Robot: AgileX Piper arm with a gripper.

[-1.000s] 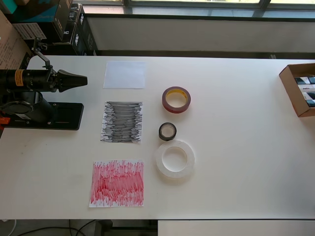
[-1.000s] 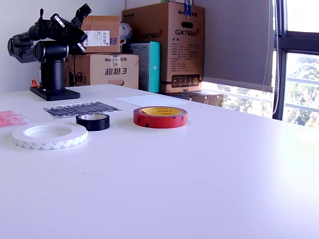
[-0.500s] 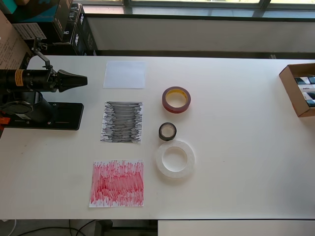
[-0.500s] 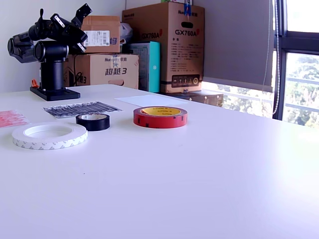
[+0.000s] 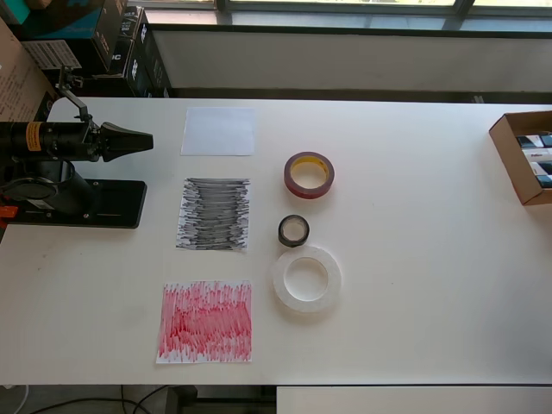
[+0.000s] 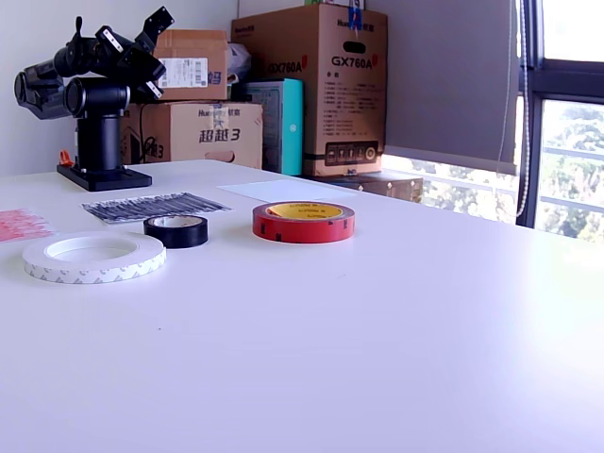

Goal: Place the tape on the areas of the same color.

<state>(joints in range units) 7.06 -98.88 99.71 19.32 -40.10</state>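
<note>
I see the three rolls lying mid-desk [image 5: 414,259], well off its edges. My pincer [image 5: 142,141] looks pressed together, holding nothing, above the desk's overhead-left end.

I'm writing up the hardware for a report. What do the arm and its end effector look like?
The arm is black with rounded cylindrical joints, a yellow-orange label on one link, and a thin black bracket sticking out above it. It stands on a flat black base plate. The end effector is black and tapers to a point.
</note>
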